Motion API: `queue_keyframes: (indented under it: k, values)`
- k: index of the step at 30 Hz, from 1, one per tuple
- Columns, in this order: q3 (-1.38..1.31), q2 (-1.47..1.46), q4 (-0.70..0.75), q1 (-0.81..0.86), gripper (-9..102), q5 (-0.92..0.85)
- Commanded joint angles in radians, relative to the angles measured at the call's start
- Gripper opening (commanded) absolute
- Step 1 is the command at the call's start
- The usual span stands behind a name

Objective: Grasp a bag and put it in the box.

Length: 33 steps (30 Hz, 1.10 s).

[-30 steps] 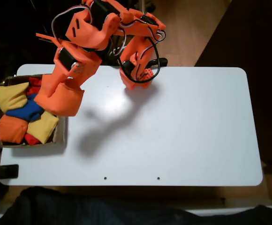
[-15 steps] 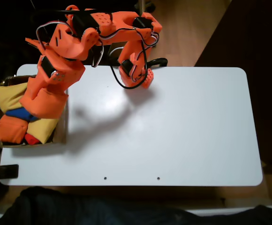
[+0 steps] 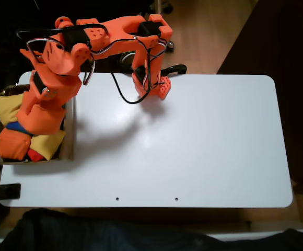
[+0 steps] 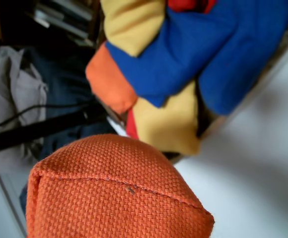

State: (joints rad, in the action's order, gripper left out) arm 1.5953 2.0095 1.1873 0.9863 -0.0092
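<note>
In the fixed view my gripper [image 3: 46,107] hangs over the right half of the brown cardboard box [image 3: 69,137] at the table's left end. It is shut on a plump orange bag [image 3: 43,123], which hides the fingertips. The wrist view shows this woven orange bag [image 4: 114,196] close up at the bottom, above the box's contents. Inside the box lie a second orange bag [image 3: 13,144], two yellow bags [image 3: 8,107] [image 3: 48,145], two blue bags [image 3: 15,127] and two red ones [image 3: 34,155].
The white table [image 3: 193,146] stretches bare to the right of the box. The arm's base [image 3: 151,83] stands at the back edge. A dark cloth [image 3: 115,232] lies along the front, and a black clamp [image 3: 2,191] sits at the front left corner.
The arm has swung left, carrying the orange bag from above the box's right wall to above the bags inside the box. The bags in the box have not moved.
</note>
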Motion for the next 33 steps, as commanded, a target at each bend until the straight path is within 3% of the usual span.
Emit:
queue_keyframes:
  k: [1, 33]
  values:
    - [-0.140, -0.015, -0.041, 0.031, 11, -0.006]
    - [-0.428, -0.443, -0.040, 0.121, 12, -0.052]
